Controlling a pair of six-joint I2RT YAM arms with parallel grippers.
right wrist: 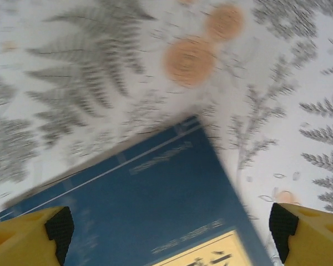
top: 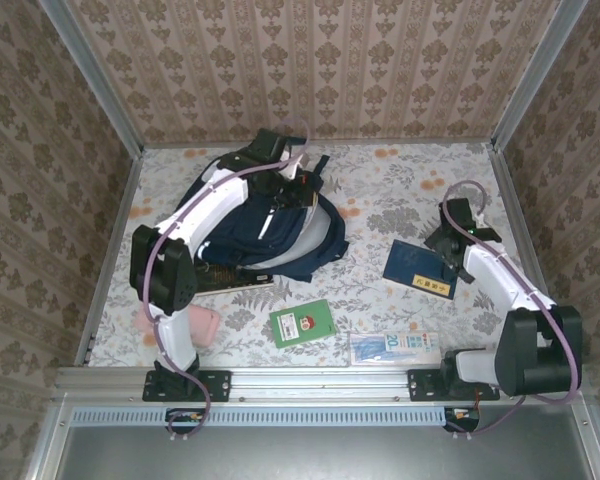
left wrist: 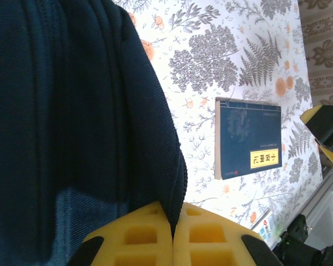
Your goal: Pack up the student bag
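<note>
Left pincer (left wrist: pixel 173 221) is clamped on the big navy-blue fabric backpack (left wrist: pixel 72 111), right pincer (right wrist: pixel 169 238) gaping wide over the flat dark-blue book (right wrist: pixel 155 199) (lying flush), so the grab could just skate off its cover.

White arms (top: pixel 212 205), black joints (top: pixel 163 275), purple cables (top: pixel 578 350), yellow fingers (left wrist: pixel 139 238)

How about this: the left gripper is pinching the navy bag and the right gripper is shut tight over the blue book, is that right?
Not quite. The right gripper is open, not shut: the right wrist view shows its fingertips spread wide over the blue book. The left gripper does pinch the student bag by its navy fabric.
</note>
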